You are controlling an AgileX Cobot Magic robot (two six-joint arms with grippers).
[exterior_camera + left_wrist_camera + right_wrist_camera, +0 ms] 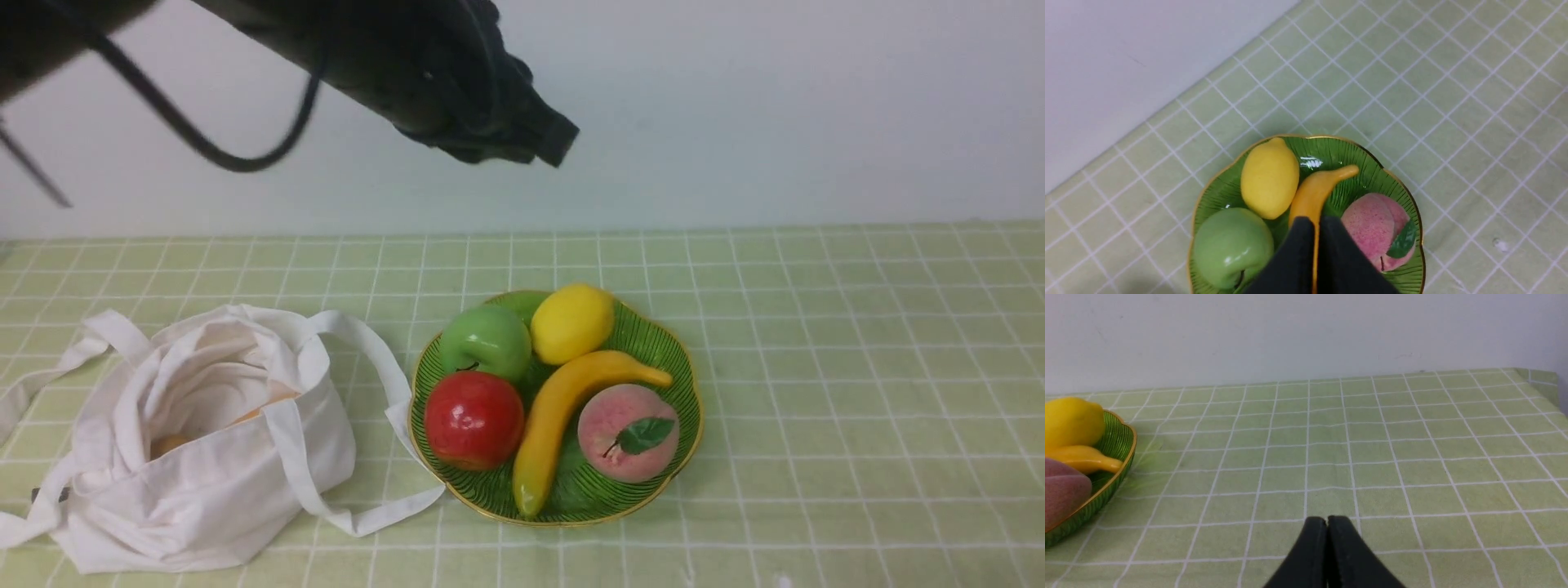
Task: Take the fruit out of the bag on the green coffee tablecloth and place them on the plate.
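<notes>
The white cloth bag (204,457) lies open on the green checked tablecloth (816,367) at the left. An orange piece (260,413) peeks out inside its mouth; the rest of its contents are hidden. The dark green plate (645,335) beside it holds the lemon (571,322), a green apple, a red apple, a banana and a peach. My left gripper (555,140) hangs high above the plate's far side, shut and empty; its wrist view shows the fingertips (1306,228) over the banana, beside the lemon (1269,177). My right gripper (1327,519) is shut and empty, low over the cloth to the right of the plate (1122,441).
A white wall runs along the far edge of the table. The bag's long strap (384,367) lies against the plate's left rim. The cloth's far right corner (1535,375) shows in the right wrist view.
</notes>
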